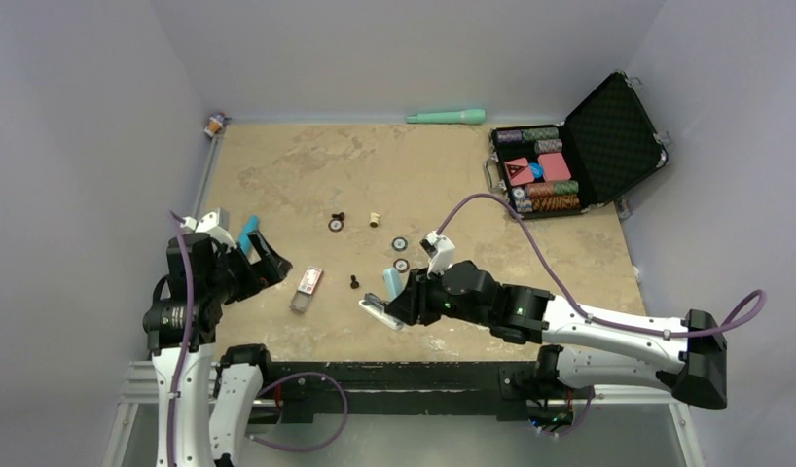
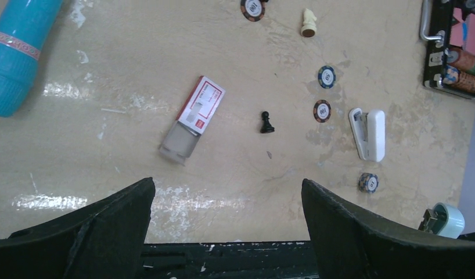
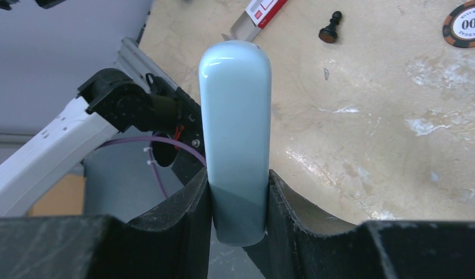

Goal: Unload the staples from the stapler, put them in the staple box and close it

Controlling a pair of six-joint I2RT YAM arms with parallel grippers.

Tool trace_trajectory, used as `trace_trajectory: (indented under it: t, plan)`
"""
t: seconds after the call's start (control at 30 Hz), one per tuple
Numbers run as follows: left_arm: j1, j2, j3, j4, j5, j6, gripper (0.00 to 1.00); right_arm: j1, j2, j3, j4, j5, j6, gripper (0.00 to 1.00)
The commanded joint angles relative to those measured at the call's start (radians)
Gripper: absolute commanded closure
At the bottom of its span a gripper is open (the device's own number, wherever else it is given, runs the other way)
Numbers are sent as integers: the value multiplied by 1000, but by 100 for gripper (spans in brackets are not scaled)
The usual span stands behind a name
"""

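Note:
My right gripper (image 3: 238, 177) is shut on the lower end of the pale-blue stapler (image 3: 235, 116), which is held above the table near its front edge. In the top view this gripper (image 1: 402, 302) shows the pale-blue body (image 1: 392, 283) and a white-grey strip (image 1: 378, 313) jutting from the fingers. I cannot tell if the two are joined. The stapler's end also shows in the left wrist view (image 2: 450, 220). The white oblong part (image 2: 371, 136) lies flat on the table and is hidden under the right arm in the top view. My left gripper (image 2: 227, 183) is open and empty at the left (image 1: 270, 258).
A red-and-white staple box (image 2: 191, 119) lies left of a black pawn (image 2: 267, 122). Poker chips (image 2: 322, 110) lie around the white part. A bright blue tube (image 2: 14, 52) lies beside my left gripper. An open black case (image 1: 569, 156) stands back right, with a mint-green stick (image 1: 446, 117) at the back edge.

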Motion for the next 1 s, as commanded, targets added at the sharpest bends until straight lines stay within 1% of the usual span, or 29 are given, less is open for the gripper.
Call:
trace_trajectory:
  t: [0.0,0.07,0.13,0.23,0.3,0.33,0.4,0.47,0.5,0.57,0.67,0.77,0.87,0.97]
  plan:
    - [-17,-19,10,67,80,-7,0,6,-60,-25,154,-34,51,100]
    - [-18,-22,-2,88,98,-28,0,5,-61,-28,146,-28,72,100]
    - [-18,-39,-28,130,164,-60,0,6,-61,-31,145,-38,86,100]
    - [-17,-82,-118,208,239,-128,0,6,-68,-33,132,-15,121,100]
    - [-18,-54,-142,179,269,-125,0,5,-76,-39,149,5,148,100]
    - [-16,-35,-160,179,302,-133,0,6,-80,-45,161,10,162,100]
    - [-17,-9,-216,245,443,-155,2,6,-88,-60,221,5,181,100]
    - [-16,-20,-272,339,557,-177,3,5,-99,-79,257,8,211,100]
    - [-16,-40,-287,357,581,-189,2,5,-105,-93,277,7,232,100]
    - [-16,-82,-292,367,609,-187,0,5,-115,-118,329,4,259,100]
    - [-16,-138,-326,419,675,-217,0,5,-118,-149,410,-2,290,100]
    - [-16,-163,-352,422,678,-233,0,6,-107,-152,456,5,315,100]
    - [-16,-201,-408,528,741,-310,0,6,-94,-135,470,18,335,100]
    - [-15,-243,-446,601,759,-379,0,5,-82,-119,495,29,351,100]
